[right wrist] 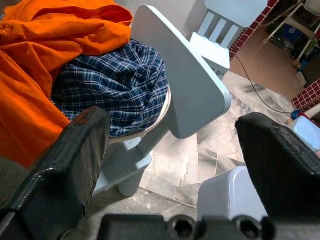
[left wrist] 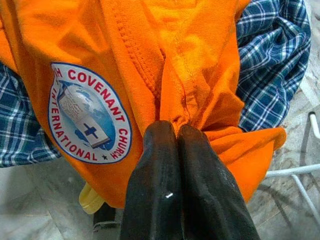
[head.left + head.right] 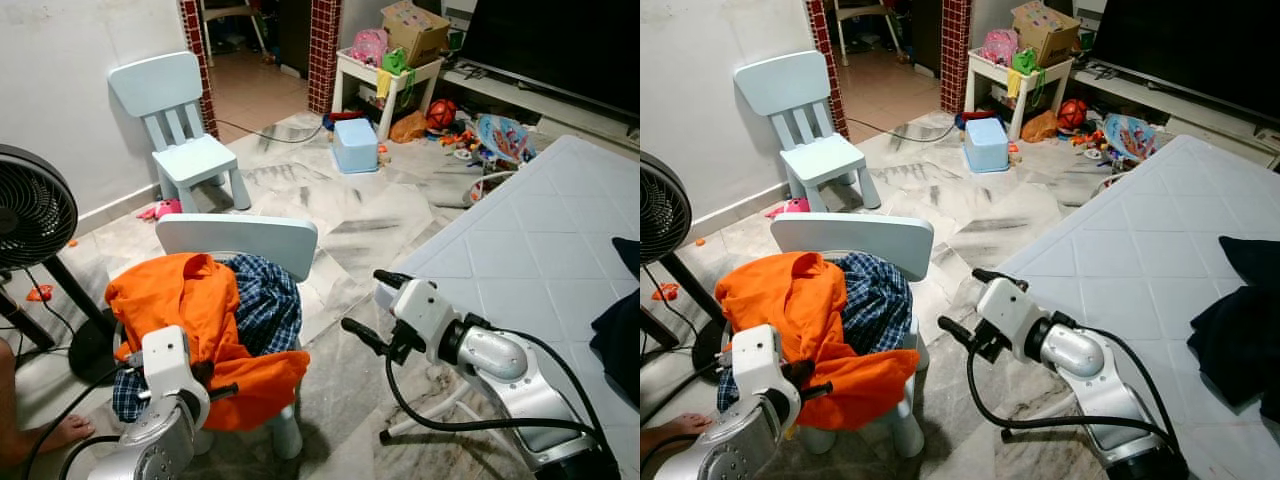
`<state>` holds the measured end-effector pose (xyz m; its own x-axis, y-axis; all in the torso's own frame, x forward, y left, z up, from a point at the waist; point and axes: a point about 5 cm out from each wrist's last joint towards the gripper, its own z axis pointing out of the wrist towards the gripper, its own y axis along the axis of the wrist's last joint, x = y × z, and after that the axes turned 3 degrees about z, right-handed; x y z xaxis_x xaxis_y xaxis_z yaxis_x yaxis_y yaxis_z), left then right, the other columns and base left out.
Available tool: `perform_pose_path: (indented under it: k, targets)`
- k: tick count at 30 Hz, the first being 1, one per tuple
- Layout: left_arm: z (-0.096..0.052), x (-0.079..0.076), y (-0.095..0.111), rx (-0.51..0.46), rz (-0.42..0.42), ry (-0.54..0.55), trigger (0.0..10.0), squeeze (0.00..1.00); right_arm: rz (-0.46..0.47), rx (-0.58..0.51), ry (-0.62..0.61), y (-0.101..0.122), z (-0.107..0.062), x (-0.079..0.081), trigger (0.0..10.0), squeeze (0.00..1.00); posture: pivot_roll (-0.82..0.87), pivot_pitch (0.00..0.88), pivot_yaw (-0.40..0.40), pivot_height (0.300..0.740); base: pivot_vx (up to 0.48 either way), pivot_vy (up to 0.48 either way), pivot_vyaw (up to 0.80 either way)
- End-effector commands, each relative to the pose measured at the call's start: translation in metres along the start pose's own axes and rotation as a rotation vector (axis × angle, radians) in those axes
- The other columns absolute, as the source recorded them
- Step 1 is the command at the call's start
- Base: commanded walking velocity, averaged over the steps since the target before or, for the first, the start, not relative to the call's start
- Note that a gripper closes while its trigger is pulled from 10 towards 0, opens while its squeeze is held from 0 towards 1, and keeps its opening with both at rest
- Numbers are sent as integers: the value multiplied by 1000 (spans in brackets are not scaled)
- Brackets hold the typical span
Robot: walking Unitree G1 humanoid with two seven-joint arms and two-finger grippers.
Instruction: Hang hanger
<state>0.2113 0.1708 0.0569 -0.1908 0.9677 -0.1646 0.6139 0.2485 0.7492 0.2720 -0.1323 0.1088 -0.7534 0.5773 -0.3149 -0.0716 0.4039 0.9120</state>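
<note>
An orange shirt [image 3: 190,310] with a round printed badge [image 2: 89,112] lies heaped over a blue plaid garment [image 3: 265,300] on a small pale blue chair [image 3: 240,238]. My left gripper [image 2: 170,131] sits at the front of the heap, shut with a fold of the orange fabric pinched at its tips. A pale yellow piece [image 2: 92,200] peeks out below the shirt; I cannot tell what it is. My right gripper [image 3: 372,305] hangs open just right of the chair, apart from it, fingers [image 1: 82,150] wide and pointing at the chair back.
A black fan [image 3: 30,215] stands at the left, with a person's foot [image 3: 55,432] below it. A second pale blue chair [image 3: 180,125] stands further back. A white quilted surface [image 3: 540,250] with a dark cloth [image 3: 620,330] lies at the right. Toys and a blue stool [image 3: 355,145] are beyond.
</note>
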Motion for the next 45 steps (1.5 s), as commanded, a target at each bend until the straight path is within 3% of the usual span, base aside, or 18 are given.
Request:
perform_pose_path:
  k: [1,13,27,36,44,45]
  targets:
    - [0,-2,4,-8,15,-1,10000,1000,-16,1,4,1,-1,-2,10000,0,-95,6,-53,740,0,0,0]
    - [-4,-7,9,-33,113,-10,10000,1000,-19,7,-3,-1,-3,-3,10000,0,-100,10,-45,740,0,0,0]
    - [0,-5,28,-146,7,59,10000,1000,-22,3,-1,0,-2,-2,10000,0,-102,9,-43,740,0,0,0]
    - [16,-17,27,-109,-47,31,10000,1000,-26,3,4,0,-2,-1,10000,0,-110,8,-45,740,0,0,0]
    - [27,-28,24,-76,-29,-13,10000,1000,-26,4,-2,0,-3,-1,10000,0,-117,10,-36,740,0,0,0]
    - [30,-30,22,-62,-40,-25,6980,0,-26,3,-2,0,-2,-1,10000,0,-118,11,-33,740,0,0,0]
